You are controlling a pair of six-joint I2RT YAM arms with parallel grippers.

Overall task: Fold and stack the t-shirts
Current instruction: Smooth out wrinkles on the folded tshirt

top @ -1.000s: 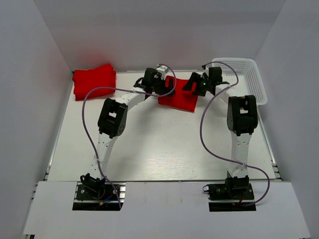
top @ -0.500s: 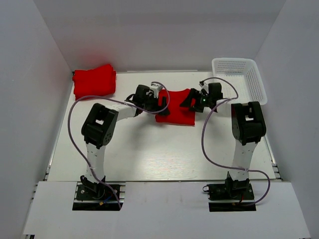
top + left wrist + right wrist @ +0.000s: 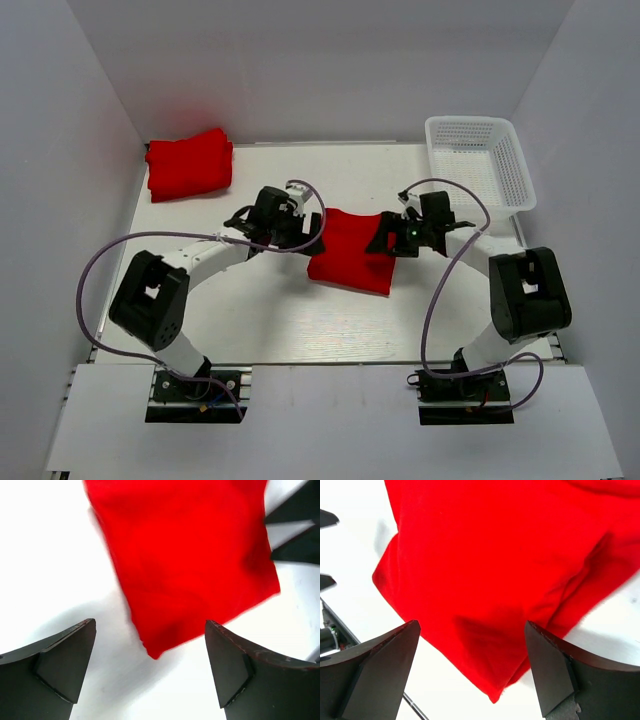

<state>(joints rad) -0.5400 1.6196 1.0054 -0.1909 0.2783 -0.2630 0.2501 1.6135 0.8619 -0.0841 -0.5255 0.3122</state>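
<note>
A white tabletop (image 3: 280,320), walled in by pale panels, carried two robot arms bolted at its near edge. Both arms reached inward toward the middle.

A white plastic mesh basket (image 3: 520,180) sat in the far right corner. In the far left corner lay a stack of folded red t-shirts (image 3: 188,163), well apart from both arms.

Near the middle of the tabletop lay a single folded red t-shirt (image 3: 348,252), a rough rectangle lying flat and slightly askew, between the two arms' ends. In the left wrist view this t-shirt (image 3: 185,555) filled the upper centre, one corner pointing down between the fingers. In the right wrist view it (image 3: 495,555) filled most of the frame, with a layered fold along its right side.

The left gripper (image 3: 308,232) sat at the shirt's left edge. Its wrist view showed the left gripper (image 3: 150,624) spread wide and holding nothing, the cloth lying beyond the fingers.

The right gripper (image 3: 385,240) sat at the shirt's right edge, facing the left one. Its wrist view showed the right gripper (image 3: 471,625) likewise spread wide over the cloth, pinching nothing.
</note>
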